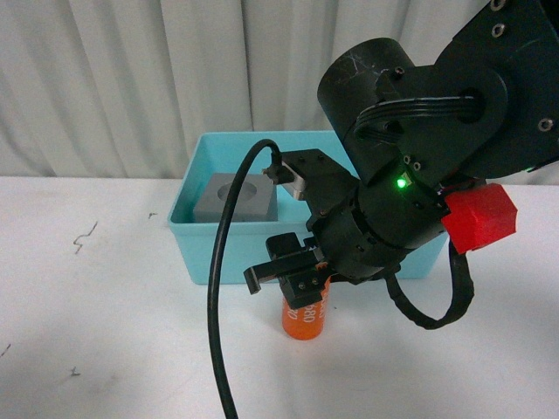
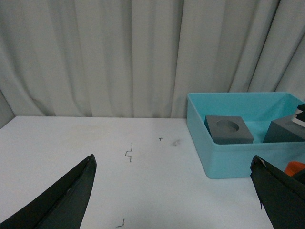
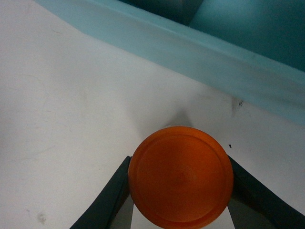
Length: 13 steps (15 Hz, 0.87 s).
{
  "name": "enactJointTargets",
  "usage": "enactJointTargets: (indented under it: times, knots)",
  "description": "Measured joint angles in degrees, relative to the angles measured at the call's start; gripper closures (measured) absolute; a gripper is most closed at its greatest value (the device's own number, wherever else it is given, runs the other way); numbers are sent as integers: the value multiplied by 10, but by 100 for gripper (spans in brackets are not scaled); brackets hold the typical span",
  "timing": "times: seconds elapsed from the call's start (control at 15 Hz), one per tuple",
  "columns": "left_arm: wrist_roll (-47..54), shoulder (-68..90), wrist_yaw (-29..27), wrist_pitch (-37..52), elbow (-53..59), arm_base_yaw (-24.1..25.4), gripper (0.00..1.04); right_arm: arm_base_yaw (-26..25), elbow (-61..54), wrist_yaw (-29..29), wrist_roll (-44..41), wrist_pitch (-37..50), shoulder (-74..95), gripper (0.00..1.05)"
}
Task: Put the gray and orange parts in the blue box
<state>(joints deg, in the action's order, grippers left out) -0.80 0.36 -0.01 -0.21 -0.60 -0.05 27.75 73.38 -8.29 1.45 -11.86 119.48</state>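
Right pincer (image 3: 180,200) pinching orange cylinder (image 3: 181,175) beside blue box (image 1: 196,240); left pincer (image 2: 176,195) spread.

You get soft, even, rather flat light in all three views, with no glare on the white table (image 1: 105,332). Shadows are faint; a weak one lies beside the orange cylinder (image 3: 181,175). The close black fingers (image 2: 62,200) look slightly blurred.
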Motion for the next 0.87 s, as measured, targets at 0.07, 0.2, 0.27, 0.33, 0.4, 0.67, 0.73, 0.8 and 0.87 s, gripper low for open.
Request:
enactJointTargets:
  times: [0.07, 0.2, 0.27, 0.33, 0.4, 0.67, 0.73, 0.8, 0.87]
  knots:
    - [0, 0, 0, 0, 0, 0, 7, 2, -9, -2, -1, -5, -22, 57]
    - [0, 0, 0, 0, 0, 0, 7, 8, -9, -11, -11, -10, -71, 57]
    - [0, 0, 0, 0, 0, 0, 7, 9, -6, -21, -15, -16, -97, 57]
    - [0, 0, 0, 0, 0, 0, 7, 11, 4, -27, -21, -23, -121, 57]
    - [0, 0, 0, 0, 0, 0, 7, 9, 18, -37, -26, -27, -130, 57]
    - [0, 0, 0, 0, 0, 0, 7, -65, 80, -42, -30, -28, -107, 57]
    - [0, 0, 0, 0, 0, 0, 7, -72, 87, -46, -30, -27, -94, 57]
    - [0, 0, 0, 0, 0, 0, 7, -74, 95, -48, -30, -21, -76, 57]
    - [0, 0, 0, 0, 0, 0, 7, -76, 103, -49, -30, -21, -58, 57]
